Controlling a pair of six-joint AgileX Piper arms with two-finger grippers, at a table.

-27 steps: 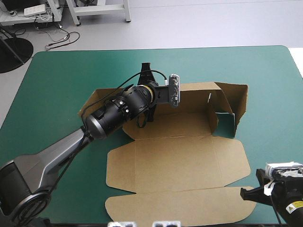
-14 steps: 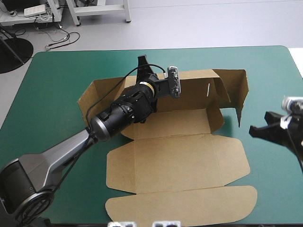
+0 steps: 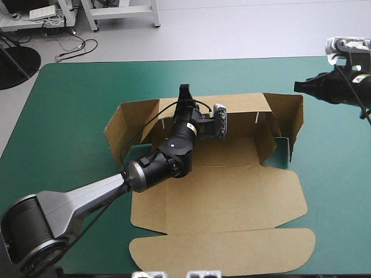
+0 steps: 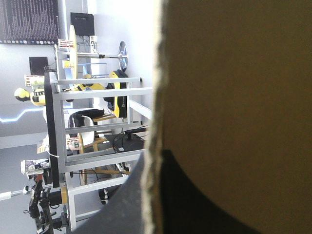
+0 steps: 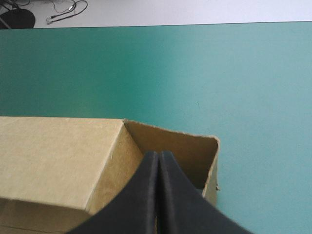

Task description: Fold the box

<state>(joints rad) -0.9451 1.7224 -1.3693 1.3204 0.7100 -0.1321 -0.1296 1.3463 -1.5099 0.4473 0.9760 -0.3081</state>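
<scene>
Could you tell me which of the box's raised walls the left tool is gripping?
The long far wall of the box: the left tool is shut on its top edge, while the shorter left end wall and right end wall stand ungripped.

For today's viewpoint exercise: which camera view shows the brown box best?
The high view: the whole box shows, far walls raised, near flaps flat. The left wrist view shows board close up and the room beyond; the right wrist view, one raised corner.
</scene>
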